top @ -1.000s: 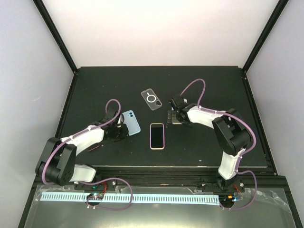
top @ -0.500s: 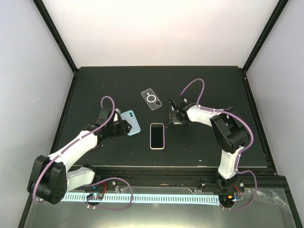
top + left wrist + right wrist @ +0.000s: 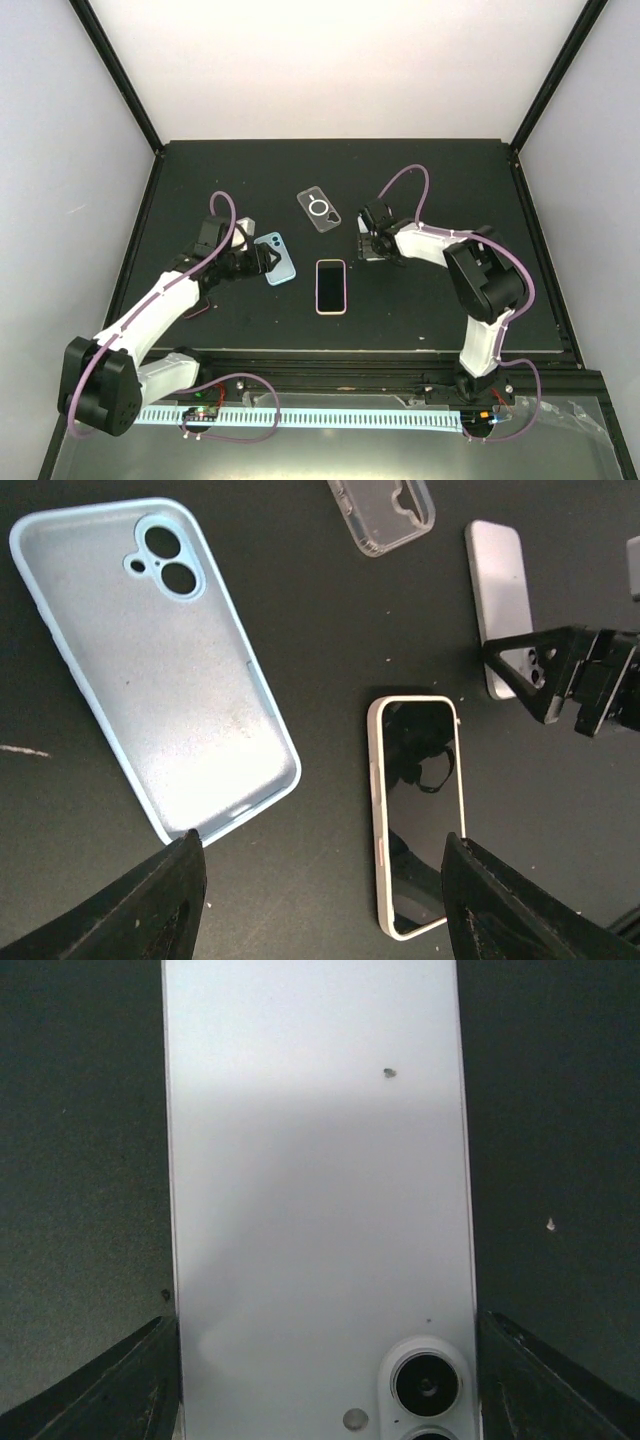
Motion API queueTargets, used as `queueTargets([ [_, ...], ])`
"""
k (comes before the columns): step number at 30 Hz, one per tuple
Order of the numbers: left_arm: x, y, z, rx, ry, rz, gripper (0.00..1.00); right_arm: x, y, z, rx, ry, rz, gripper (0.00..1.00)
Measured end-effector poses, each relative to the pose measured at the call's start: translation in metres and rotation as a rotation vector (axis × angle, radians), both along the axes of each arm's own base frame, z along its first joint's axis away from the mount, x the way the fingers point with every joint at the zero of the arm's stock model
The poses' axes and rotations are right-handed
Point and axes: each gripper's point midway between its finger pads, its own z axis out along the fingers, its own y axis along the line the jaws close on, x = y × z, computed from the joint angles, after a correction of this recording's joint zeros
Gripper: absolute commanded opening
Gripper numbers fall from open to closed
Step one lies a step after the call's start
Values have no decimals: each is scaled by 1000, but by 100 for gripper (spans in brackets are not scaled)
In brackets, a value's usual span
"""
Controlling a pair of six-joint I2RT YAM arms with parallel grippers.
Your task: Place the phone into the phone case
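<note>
Your black surface [image 3: 200,170] is carrying a blue case [image 3: 282,262] left, a clear case [image 3: 319,210] far, a screen-up phone [image 3: 331,286] near, a face-down white phone [image 3: 318,1160] right.

A light-blue phone case [image 3: 160,670] lies hollow side up, just left of a screen-up phone [image 3: 418,810].

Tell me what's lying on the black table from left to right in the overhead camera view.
Light blue phone case → pink-rimmed phone lying screen up → white phone lying face down. The clear plastic case, farther back, overlaps the pink-rimmed phone's span, so it is left out.
</note>
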Motion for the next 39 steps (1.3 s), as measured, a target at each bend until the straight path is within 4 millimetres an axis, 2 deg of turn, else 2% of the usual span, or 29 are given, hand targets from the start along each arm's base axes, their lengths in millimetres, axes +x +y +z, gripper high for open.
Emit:
queueTargets([
  [9,5,4,25,-28,-59,-24,67,-14,5,2,54,0,69,66],
  [15,2,4,36,-52,-87,-36,68,-14,5,1,49,6,68,75],
  [18,-2,2,36,-66,-86,-49,69,-8,6,0,34,3,61,80],
  [29,-6,1,35,-79,-86,-68,70,20,14,-1,-18,4,53,86],
  [39,-6,3,35,-78,-90,-71,71,37,26,1,-44,-7,135,91],
])
